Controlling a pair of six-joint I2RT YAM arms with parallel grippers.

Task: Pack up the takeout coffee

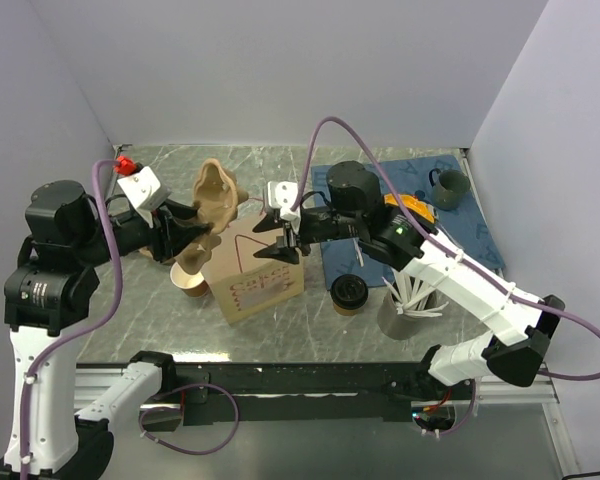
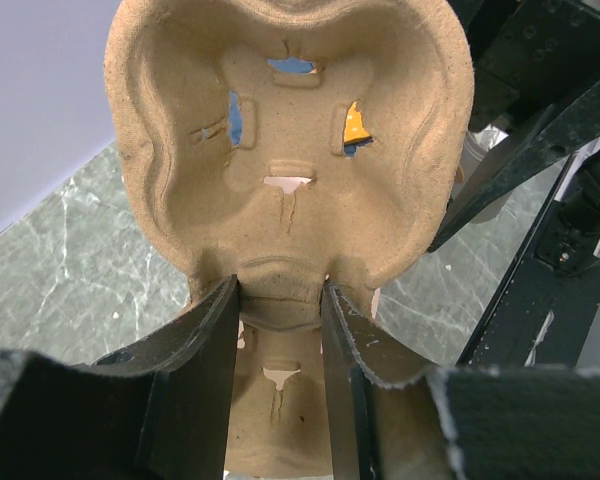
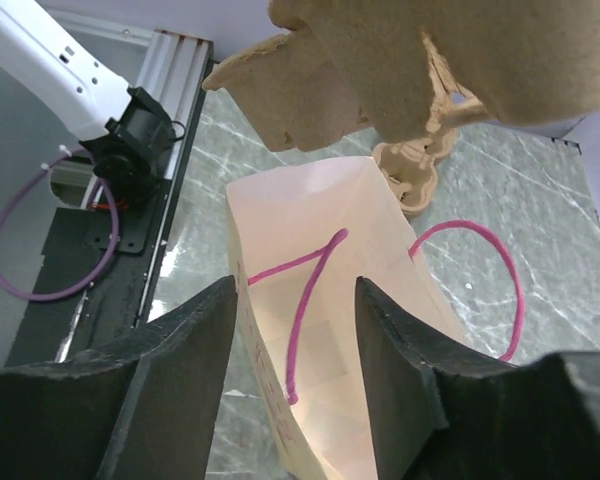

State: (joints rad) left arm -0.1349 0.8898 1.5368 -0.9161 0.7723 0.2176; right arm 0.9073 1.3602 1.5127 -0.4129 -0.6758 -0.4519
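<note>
The takeout coffee (image 1: 348, 293), a short brown cup with a black lid, stands on the table right of the paper bag (image 1: 255, 272). The bag stands open with pink handles, and it also shows in the right wrist view (image 3: 320, 270). My right gripper (image 1: 271, 240) is open at the bag's mouth; in its wrist view (image 3: 292, 290) one finger is outside the bag's near wall and the other is over the opening. My left gripper (image 1: 198, 236) is shut on a tan pulp cup carrier (image 1: 218, 195) and holds it above the bag's far left edge. The carrier fills the left wrist view (image 2: 280, 130), pinched between the jaws (image 2: 280, 290).
A brown cup with a cream inside (image 1: 190, 281) stands left of the bag. A grey holder with white sticks (image 1: 410, 305) stands right of the coffee. A blue mat (image 1: 460, 225) at the back right carries a green mug (image 1: 448, 188) and something orange (image 1: 412, 204).
</note>
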